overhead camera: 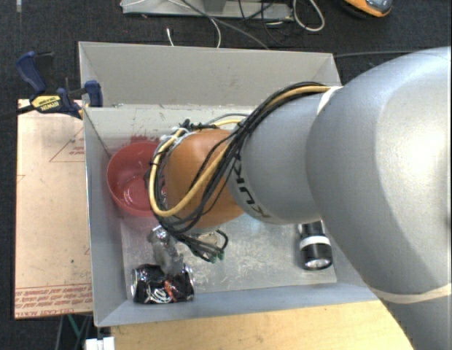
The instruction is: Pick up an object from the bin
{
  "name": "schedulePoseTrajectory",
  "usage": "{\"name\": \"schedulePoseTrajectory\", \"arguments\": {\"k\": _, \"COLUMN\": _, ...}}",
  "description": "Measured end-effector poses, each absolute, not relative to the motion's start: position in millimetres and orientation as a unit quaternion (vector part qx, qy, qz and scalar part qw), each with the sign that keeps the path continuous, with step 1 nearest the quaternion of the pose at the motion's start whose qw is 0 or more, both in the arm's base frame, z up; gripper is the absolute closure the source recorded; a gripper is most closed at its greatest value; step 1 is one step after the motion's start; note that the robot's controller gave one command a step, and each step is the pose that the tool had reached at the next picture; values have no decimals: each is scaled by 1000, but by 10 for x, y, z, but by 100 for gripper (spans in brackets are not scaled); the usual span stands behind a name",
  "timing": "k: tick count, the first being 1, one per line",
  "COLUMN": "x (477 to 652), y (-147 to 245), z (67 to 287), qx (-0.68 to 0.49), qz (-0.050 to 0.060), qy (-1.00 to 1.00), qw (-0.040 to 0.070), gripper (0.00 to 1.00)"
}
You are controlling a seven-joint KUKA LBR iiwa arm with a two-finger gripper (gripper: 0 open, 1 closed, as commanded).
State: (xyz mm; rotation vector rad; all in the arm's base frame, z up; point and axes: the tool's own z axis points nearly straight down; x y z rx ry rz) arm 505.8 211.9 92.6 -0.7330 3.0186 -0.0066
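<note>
My gripper hangs below the orange wrist cover, near the bin's front left corner. Its lower end reaches down to the top edge of a crumpled black shiny packet with red and white marks, which lies on the floor against the front wall. Whether it touches the packet I cannot tell. A red bowl sits upright on the left side, just behind the gripper and partly hidden by the wrist cover.
A short black and white cylinder lies on the floor at the front right, partly under the arm. The big grey arm covers the right half of the bin. Bare scuffed floor shows between packet and cylinder.
</note>
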Motion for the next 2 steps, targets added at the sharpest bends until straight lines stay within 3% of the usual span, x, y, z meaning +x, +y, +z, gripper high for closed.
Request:
{"name": "schedulePoseTrajectory", "arguments": {"k": 1, "x": 4873, "y": 2215, "z": 1127, "qx": -266, "qz": -2, "qy": 964, "qw": 29, "gripper": 100}}
{"name": "schedulePoseTrajectory", "arguments": {"k": 2, "x": 5067, "y": 2277, "z": 792, "qx": -365, "qz": -3, "qy": 930, "qw": 40, "gripper": 100}}
